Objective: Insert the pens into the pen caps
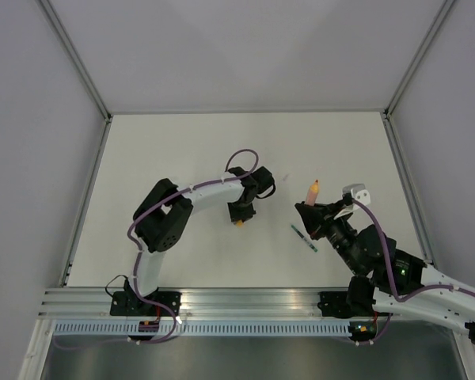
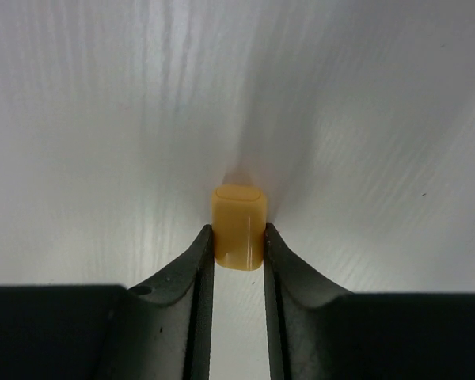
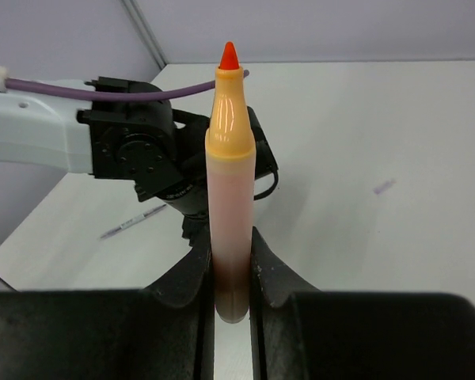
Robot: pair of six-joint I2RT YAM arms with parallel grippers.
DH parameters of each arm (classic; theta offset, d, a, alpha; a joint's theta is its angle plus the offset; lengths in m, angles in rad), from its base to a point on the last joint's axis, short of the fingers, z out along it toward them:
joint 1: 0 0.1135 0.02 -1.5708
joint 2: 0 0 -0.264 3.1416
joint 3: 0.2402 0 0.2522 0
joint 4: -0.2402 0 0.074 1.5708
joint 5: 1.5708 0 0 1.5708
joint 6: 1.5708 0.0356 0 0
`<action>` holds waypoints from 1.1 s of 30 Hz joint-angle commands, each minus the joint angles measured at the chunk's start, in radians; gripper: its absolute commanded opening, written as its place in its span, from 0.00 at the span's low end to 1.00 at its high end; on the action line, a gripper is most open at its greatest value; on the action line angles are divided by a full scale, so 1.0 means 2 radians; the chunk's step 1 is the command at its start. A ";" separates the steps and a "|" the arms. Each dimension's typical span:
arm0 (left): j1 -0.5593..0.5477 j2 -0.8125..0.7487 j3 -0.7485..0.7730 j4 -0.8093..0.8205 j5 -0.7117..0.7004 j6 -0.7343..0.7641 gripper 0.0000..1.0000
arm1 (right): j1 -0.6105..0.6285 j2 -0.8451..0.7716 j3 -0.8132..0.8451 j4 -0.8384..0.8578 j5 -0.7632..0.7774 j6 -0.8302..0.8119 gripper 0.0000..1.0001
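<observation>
Left gripper [image 2: 237, 241]: jaws pinching orange cap [image 2: 238, 226] at mid counter [image 1: 182, 158], lower end hidden. Right gripper [image 3: 232, 265]: jaws pinching orange pen [image 3: 229, 174], nib bare, base visible. Green pen [image 1: 304, 237]: lying just left of it, detail unclear.

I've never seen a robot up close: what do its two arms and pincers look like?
The left arm and right arm are white tubes joined by chunky black joints. A thin purple cable runs along each, looping free near the wrist. The left gripper and right gripper each end in two angular, tapering black fingers. The right arm also has a small white block by its wrist.
</observation>
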 commanded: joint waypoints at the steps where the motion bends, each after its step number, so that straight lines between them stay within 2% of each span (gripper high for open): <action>1: 0.012 -0.098 -0.059 0.063 0.027 0.020 0.02 | -0.001 0.023 0.006 0.014 -0.035 -0.015 0.00; 2: 0.014 -0.121 -0.073 0.103 0.032 0.029 0.02 | -0.001 0.026 0.006 0.021 -0.046 -0.016 0.00; 4: 0.019 -0.185 -0.103 0.128 0.048 0.033 0.02 | -0.001 0.037 0.009 0.022 -0.068 -0.016 0.00; 6: 0.023 -0.217 -0.104 0.141 0.049 0.044 0.02 | -0.001 0.051 0.016 0.019 -0.085 -0.018 0.00; 11: 0.021 -0.301 -0.106 0.193 0.113 0.112 0.02 | 0.000 0.119 0.026 0.059 -0.180 -0.034 0.00; 18: 0.023 -0.441 -0.178 0.276 0.087 0.125 0.02 | 0.000 0.202 0.039 0.086 -0.197 -0.010 0.00; 23: 0.022 -0.485 -0.187 0.287 0.101 0.133 0.02 | 0.000 0.238 0.037 0.137 -0.195 0.002 0.00; 29: 0.023 -0.521 -0.223 0.316 0.114 0.128 0.02 | 0.001 0.287 0.062 0.154 -0.207 0.008 0.00; 33: 0.022 -0.537 -0.218 0.299 0.104 0.135 0.02 | 0.002 0.304 0.065 0.170 -0.208 0.003 0.00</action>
